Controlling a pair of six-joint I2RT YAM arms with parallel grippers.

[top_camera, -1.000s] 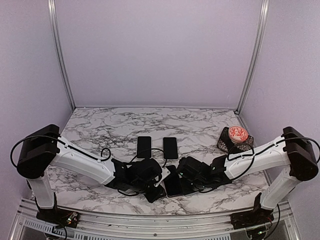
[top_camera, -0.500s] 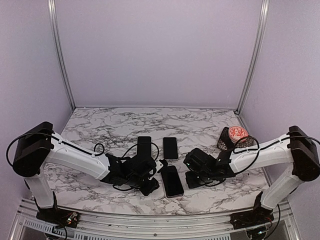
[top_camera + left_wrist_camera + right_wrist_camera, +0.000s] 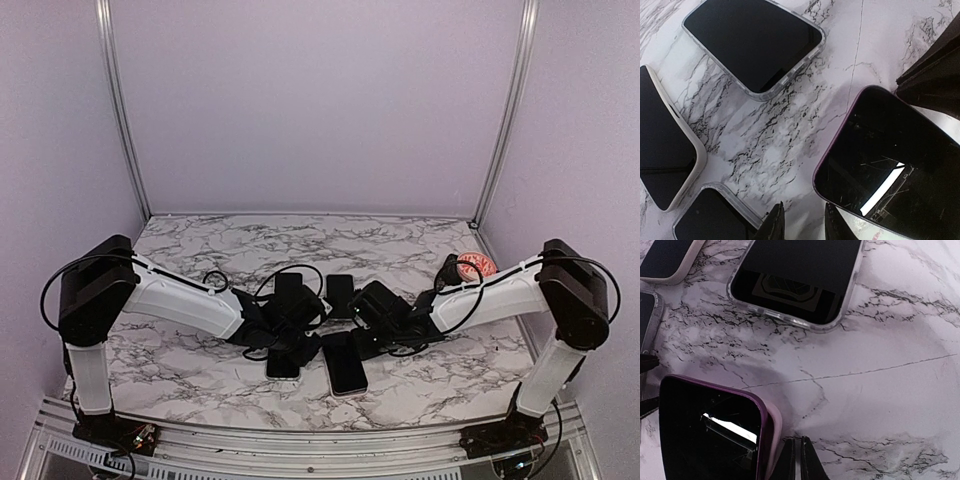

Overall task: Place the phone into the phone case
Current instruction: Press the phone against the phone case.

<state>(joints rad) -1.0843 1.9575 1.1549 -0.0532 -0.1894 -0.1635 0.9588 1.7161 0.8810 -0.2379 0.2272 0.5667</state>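
On the marble table point(image 3: 190, 255), both arms reach toward the lower centre of the overhead view. There the phone point(image 3: 890, 170) lies face up on top of the pale pink phone case point(image 3: 763, 432). The rim is not fully seated. The right gripper point(image 3: 799, 460), pinched closed and empty, sits just beside that rim at the bottom of its view, so it is best used as a blunt presser along the edge. The left gripper point(image 3: 802, 225), narrowly parted and empty, should steady the far side.
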